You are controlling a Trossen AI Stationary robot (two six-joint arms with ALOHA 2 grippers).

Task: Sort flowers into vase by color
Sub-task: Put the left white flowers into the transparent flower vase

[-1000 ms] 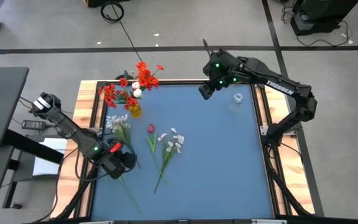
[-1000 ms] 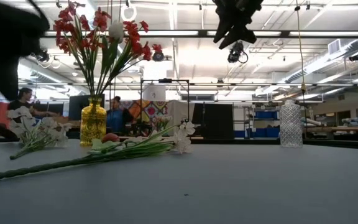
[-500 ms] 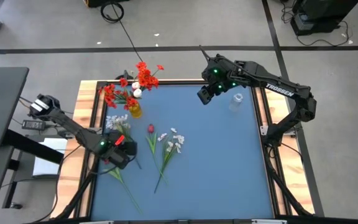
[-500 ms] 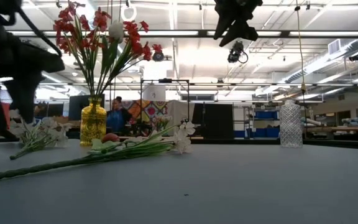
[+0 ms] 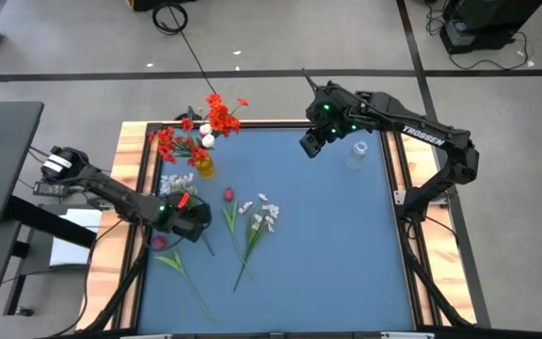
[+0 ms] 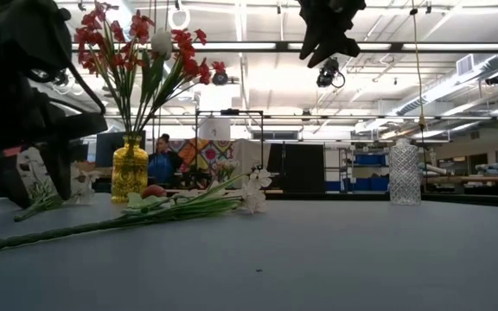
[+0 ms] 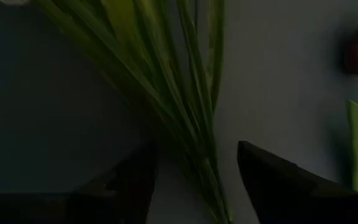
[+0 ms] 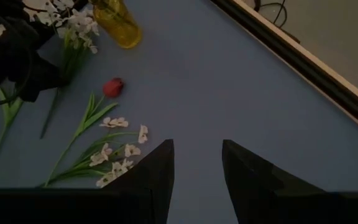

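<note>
My left gripper point(image 5: 194, 222) had slid up over the white flowers' stems point(image 7: 185, 118), fingers spread wide astride them; light, floppy, best pinched mid-stem.

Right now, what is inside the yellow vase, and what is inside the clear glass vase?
The yellow vase holds red flowers with two white blooms among them. How far the stems reach inside is hidden. The clear vase shows no flowers above its rim.

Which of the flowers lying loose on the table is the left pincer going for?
The white flower lying nearest the yellow vase. The left pincer straddles its green stems with open fingers, while the red tulip and the other white sprays lie farther right.
</note>
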